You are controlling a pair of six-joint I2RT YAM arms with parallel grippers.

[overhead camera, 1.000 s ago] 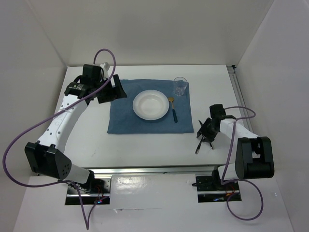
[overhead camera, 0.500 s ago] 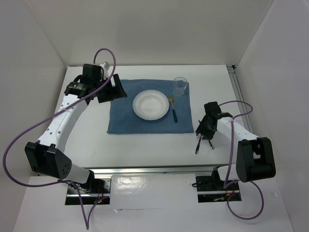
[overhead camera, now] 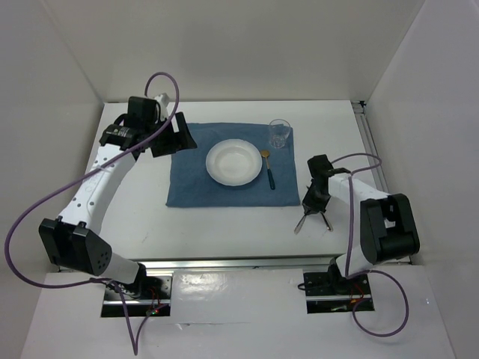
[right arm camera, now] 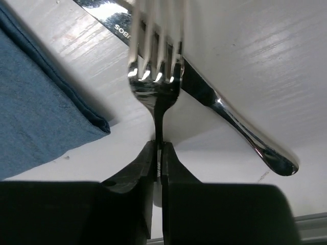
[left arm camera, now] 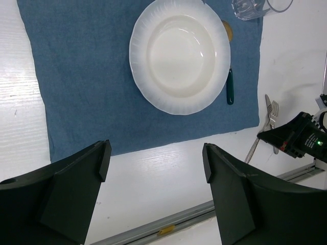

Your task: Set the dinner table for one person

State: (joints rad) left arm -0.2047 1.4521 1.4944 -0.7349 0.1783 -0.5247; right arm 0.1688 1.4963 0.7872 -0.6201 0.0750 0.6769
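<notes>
Overhead and wrist views of a single place setting. The dinner table (overhead camera: 224,232) is a flat, smooth white top that spans the whole work area beneath both arms, with a metal rail (overhead camera: 247,262) along its near edge. A blue woven cloth placemat (overhead camera: 187,179), rectangular and matte, lies at mid-table. On it sits a round white glazed plate (left arm camera: 180,53) with a scalloped rim and a shallow well that shows only bare glaze. Just to the plate's right lies a spoon (left arm camera: 229,81) with a gold-coloured bowl and a dark green handle. A clear tumbler-shaped glass (overhead camera: 280,134) stands at the mat's far right corner; whether it holds anything cannot be told.

Off the mat's right edge, a polished steel fork (right arm camera: 156,81) crosses over a polished steel knife (right arm camera: 214,102) on the bare tabletop. The knife blade bears stamped letters that begin "SOB" – the rest is unreadable.

The right gripper (right arm camera: 158,153) has its black jaws pinched together on the fork's narrow neck. The left gripper (left arm camera: 156,168) hangs above the mat's far left side – jaws spread wide, nothing between them.
</notes>
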